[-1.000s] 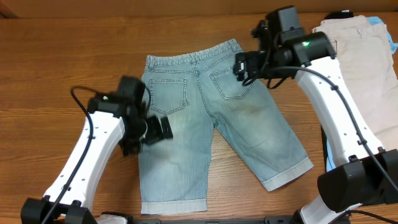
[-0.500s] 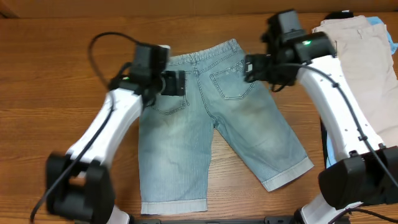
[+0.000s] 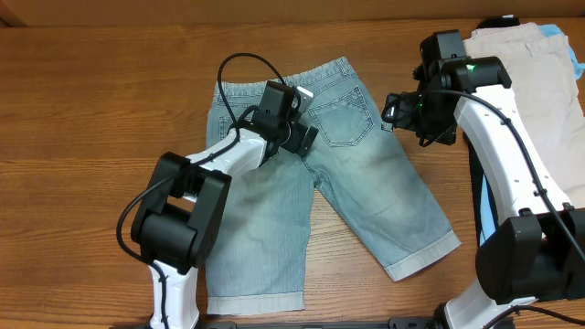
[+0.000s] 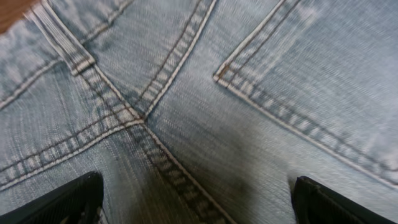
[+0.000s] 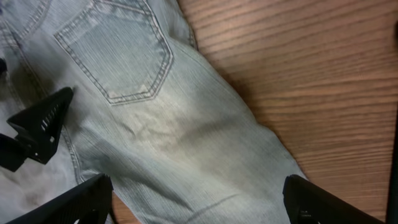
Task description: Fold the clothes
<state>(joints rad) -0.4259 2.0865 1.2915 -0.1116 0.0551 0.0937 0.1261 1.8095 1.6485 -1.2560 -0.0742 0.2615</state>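
Note:
Faded light-blue denim shorts (image 3: pixel 356 187) lie flat on the wooden table, back pockets up, waistband at the far side. My left gripper (image 3: pixel 297 137) is open and low over the centre seat seam (image 4: pixel 146 121) between the two pockets, its fingertips (image 4: pixel 65 200) on either side of the seam. My right gripper (image 3: pixel 402 110) is open and empty just right of the shorts' right hip. In the right wrist view it (image 5: pixel 199 205) looks down on the right pocket (image 5: pixel 118 56) and the right leg. The left gripper also shows there (image 5: pixel 37 127).
Beige shorts (image 3: pixel 535 87) lie at the far right, with a sky-blue garment (image 3: pixel 559 32) and a black garment (image 3: pixel 501 20) showing at their far edge. More black and blue cloth (image 3: pixel 483 215) lies under the right arm. Bare wood (image 3: pixel 91 91) lies left of the shorts.
My left gripper has swung from the shorts' left leg up past the left pocket to the centre seam. My right gripper has moved right, off the right pocket to the hip edge.

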